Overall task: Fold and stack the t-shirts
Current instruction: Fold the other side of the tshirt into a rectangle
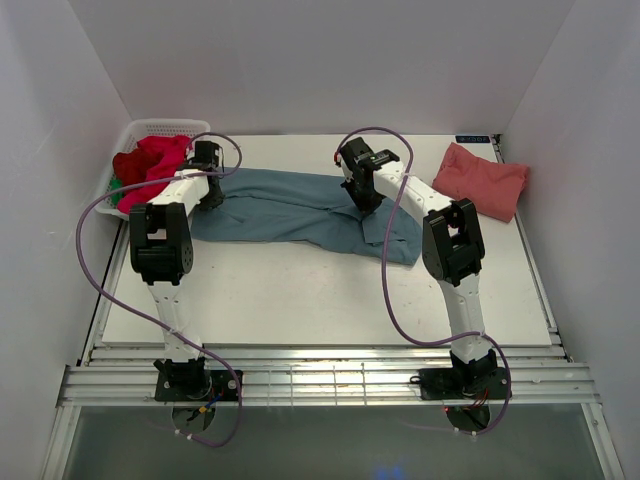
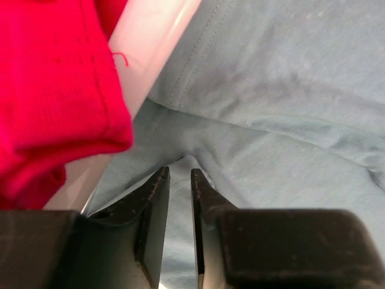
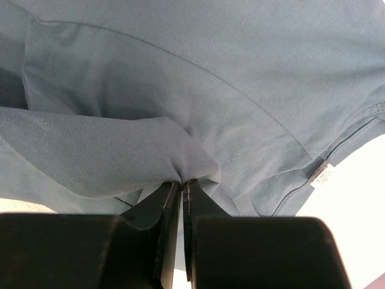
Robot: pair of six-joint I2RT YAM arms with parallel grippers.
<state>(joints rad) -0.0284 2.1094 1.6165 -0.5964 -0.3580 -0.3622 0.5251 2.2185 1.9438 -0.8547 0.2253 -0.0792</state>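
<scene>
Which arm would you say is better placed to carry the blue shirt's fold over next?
Right, probably. The right gripper is shut on a pinched fold of the blue shirt, while the left gripper sits at its edge beside the basket, jaws slightly apart and gripping nothing.

Dusty teal-blue t-shirt (image 1: 290,205), red t-shirt (image 1: 150,160), salmon-pink t-shirt (image 1: 482,180), white lattice basket (image 1: 170,126).

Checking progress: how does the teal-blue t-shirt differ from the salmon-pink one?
The teal-blue t-shirt lies spread and wrinkled mid-table; the salmon-pink t-shirt sits in a compact bundle at the far right. The right gripper pinches the teal-blue one; the salmon-pink one is untouched. Both rest on the table.
</scene>
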